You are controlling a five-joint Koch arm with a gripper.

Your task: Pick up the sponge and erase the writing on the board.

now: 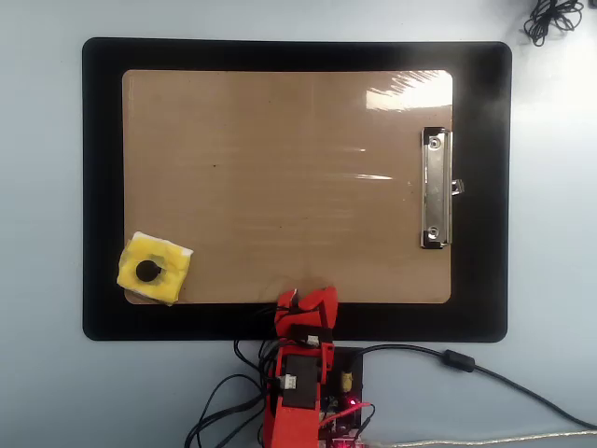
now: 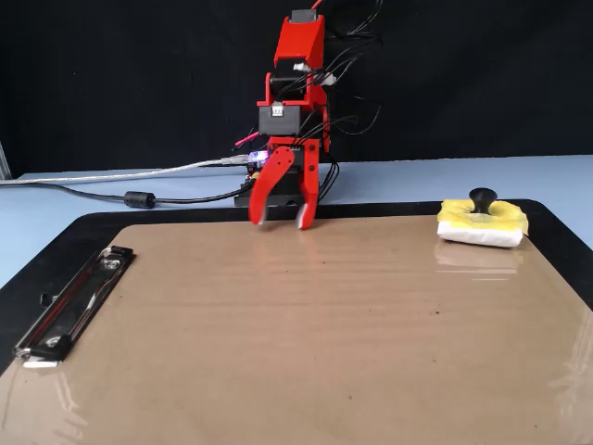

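The yellow sponge [image 1: 164, 273] with its black knob sits on the brown board [image 1: 280, 177] at its lower left corner in the overhead view. In the fixed view the sponge [image 2: 482, 227] lies at the board's [image 2: 306, 324] far right. I see no writing on the board in either view. My red gripper [image 1: 300, 303] hangs over the board's near edge at the middle, apart from the sponge. In the fixed view my gripper [image 2: 283, 222] points down, open and empty, with its tips just above the board's far edge.
The board lies on a larger black mat [image 1: 103, 187]. A silver clip [image 1: 435, 187] is at the board's right end in the overhead view and at the left in the fixed view [image 2: 74, 301]. Cables [image 1: 466, 364] run from the arm's base. A cable bundle [image 1: 550, 19] lies at the top right.
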